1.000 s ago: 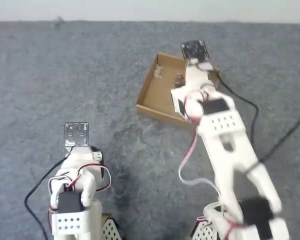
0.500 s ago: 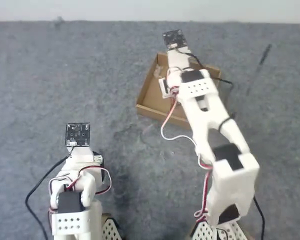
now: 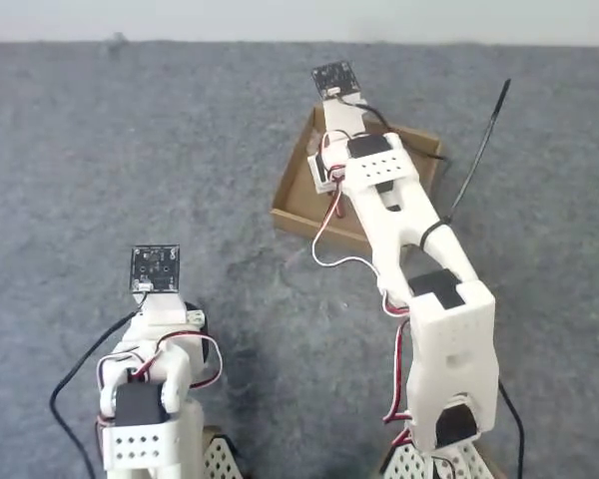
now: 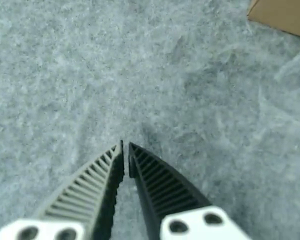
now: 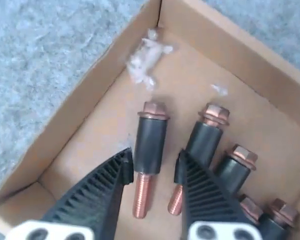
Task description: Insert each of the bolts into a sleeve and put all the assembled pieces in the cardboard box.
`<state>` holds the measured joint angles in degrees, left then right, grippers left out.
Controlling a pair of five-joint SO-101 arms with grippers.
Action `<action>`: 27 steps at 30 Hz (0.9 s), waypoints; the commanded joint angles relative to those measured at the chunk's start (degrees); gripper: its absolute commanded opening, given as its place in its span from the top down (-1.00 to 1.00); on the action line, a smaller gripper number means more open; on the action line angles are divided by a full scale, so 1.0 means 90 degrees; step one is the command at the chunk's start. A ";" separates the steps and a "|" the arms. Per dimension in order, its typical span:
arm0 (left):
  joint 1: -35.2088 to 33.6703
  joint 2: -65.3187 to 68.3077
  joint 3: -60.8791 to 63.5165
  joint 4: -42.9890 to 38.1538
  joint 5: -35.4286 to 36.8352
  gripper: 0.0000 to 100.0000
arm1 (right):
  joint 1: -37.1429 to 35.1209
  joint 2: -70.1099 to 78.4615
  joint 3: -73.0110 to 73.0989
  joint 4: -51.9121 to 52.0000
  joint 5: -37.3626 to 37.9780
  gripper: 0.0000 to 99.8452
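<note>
Five sleeved bolts (image 5: 205, 142) lie in the box (image 5: 190, 75), one of them between the spread jaws of the right gripper (image 5: 154, 157), not yet gripped. Left gripper (image 4: 126, 147) is closed on nothing above the carpet (image 4: 65, 60), well apart from the box. Judgement: assembly and boxing look complete; the right gripper is still going for a bolt.

A grey felt-like table surface (image 3: 130, 150) meets a pale wall (image 3: 280, 18) behind.
</note>
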<state>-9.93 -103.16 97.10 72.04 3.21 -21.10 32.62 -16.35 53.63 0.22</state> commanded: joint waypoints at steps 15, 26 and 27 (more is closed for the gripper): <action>-0.0039 -0.0117 -0.0063 0.0029 -0.0049 0.98 | 0.0083 -0.2164 -0.0059 0.2222 0.0107 0.99; -0.0039 -0.0117 -0.0063 0.0029 -0.0039 0.98 | 0.0181 -0.5690 0.5216 -0.0269 0.0137 0.99; -0.0039 -0.0117 -0.0063 0.0029 -0.0039 0.98 | 0.0200 -0.6051 0.5714 -0.0484 0.0147 0.99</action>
<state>-9.93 -103.16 97.10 72.04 3.21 -20.57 -10.20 22.86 55.47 0.31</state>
